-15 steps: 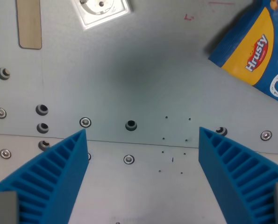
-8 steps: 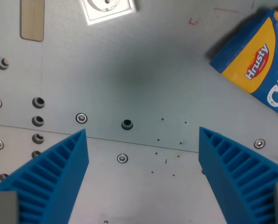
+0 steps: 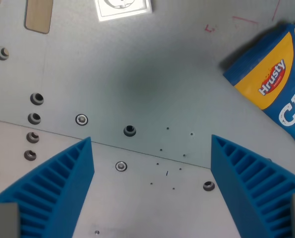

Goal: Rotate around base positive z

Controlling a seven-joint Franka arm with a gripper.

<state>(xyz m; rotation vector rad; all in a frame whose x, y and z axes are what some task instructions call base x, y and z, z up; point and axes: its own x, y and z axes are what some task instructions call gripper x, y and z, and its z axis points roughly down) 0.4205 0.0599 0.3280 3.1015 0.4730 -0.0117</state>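
My gripper point(image 3: 151, 148) hangs open above a grey metal table point(image 3: 147, 74), with nothing between its two blue ribbed fingers. One finger point(image 3: 53, 188) fills the lower left of the wrist view, the other point(image 3: 254, 186) the lower right. Below the gap lie a plate seam, a dark hole point(image 3: 130, 131) and a screw head point(image 3: 120, 166). A blue and yellow Hrusty packet point(image 3: 273, 87) lies flat at the wrist view's right, partly cut by the frame edge.
A white socket plate point(image 3: 123, 7) sits at the top edge. A light wooden strip point(image 3: 38, 14) lies at the top left. Several bolts and holes point(image 3: 34, 119) dot the left side. Red pen marks point(image 3: 244, 21) show near the top right.
The whole scene has turned clockwise and shifted in the picture, so the camera has rotated. The packet, socket plate and strip keep their places on the table. The fingers stay equally apart.
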